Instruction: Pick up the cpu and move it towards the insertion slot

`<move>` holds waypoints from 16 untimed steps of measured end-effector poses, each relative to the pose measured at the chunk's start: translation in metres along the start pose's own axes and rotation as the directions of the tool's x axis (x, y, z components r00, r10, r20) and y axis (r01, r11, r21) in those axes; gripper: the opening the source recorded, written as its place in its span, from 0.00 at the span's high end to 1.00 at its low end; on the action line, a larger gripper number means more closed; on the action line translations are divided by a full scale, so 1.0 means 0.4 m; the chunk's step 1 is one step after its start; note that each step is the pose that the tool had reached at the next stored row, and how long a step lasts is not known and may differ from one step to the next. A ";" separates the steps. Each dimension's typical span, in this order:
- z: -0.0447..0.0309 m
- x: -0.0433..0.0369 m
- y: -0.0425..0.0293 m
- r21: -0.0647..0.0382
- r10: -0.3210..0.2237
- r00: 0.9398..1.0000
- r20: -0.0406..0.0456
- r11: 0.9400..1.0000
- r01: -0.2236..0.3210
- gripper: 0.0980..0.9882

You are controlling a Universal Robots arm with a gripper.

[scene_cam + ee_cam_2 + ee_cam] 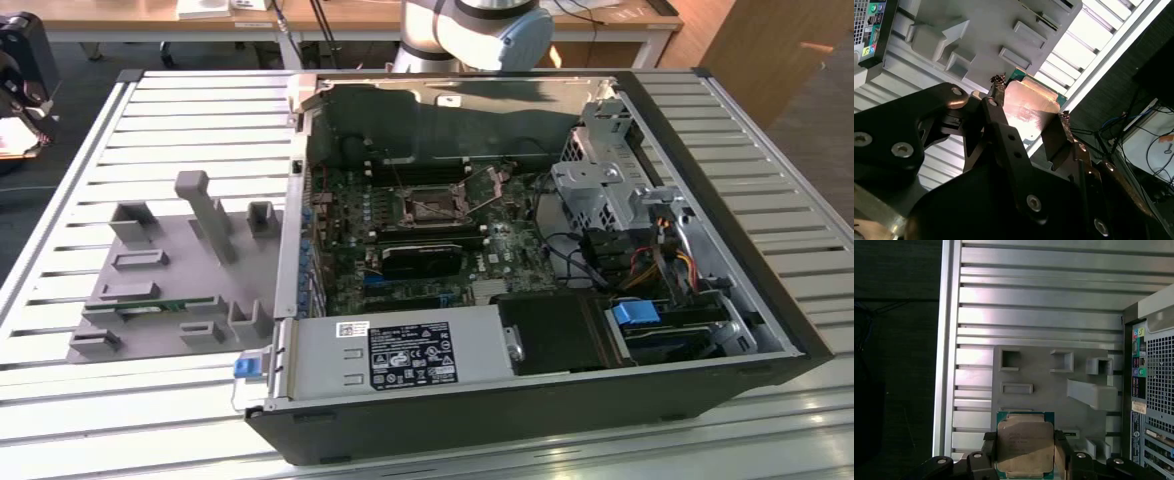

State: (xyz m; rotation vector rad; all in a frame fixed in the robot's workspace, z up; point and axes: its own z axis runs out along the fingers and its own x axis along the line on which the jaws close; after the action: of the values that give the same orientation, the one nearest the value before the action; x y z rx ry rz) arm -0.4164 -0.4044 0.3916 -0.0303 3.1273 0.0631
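Observation:
The cpu [1025, 445], a flat square chip with a silvery top and a green rim, sits between the two black fingers [988, 447] of my gripper [1025, 455], which is shut on it. In the second wrist view the cpu [1029, 107] shines between the rough fingertips [999, 82] of the gripper [1031, 100]. It hangs over the grey fixture plate [1044, 375], close to the table's edge. The insertion slot [430, 205], a silver-framed socket with a dark centre, lies on the motherboard inside the open computer case [534, 250].
The grey fixture plate [160, 290] carries several upright blocks and a narrow green circuit strip [154, 308], on the slatted table [174, 120] at the exterior view's left. A black block [424, 258] lies just below the socket. Drive cages and cables [627, 230] fill the case's right side.

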 end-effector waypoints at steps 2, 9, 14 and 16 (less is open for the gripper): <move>0.000 -0.002 0.000 0.000 0.000 1.000 0.000 1.000 0.000 0.50; 0.000 -0.023 0.000 0.000 0.000 1.000 0.000 1.000 0.000 0.50; 0.001 -0.043 -0.001 0.000 0.000 1.000 0.000 1.000 0.000 0.50; 0.001 -0.052 -0.001 0.000 0.000 1.000 0.000 1.000 0.000 0.50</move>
State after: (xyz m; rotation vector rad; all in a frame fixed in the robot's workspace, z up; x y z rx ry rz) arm -0.3956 -0.4044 0.3915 -0.0302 3.1273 0.0632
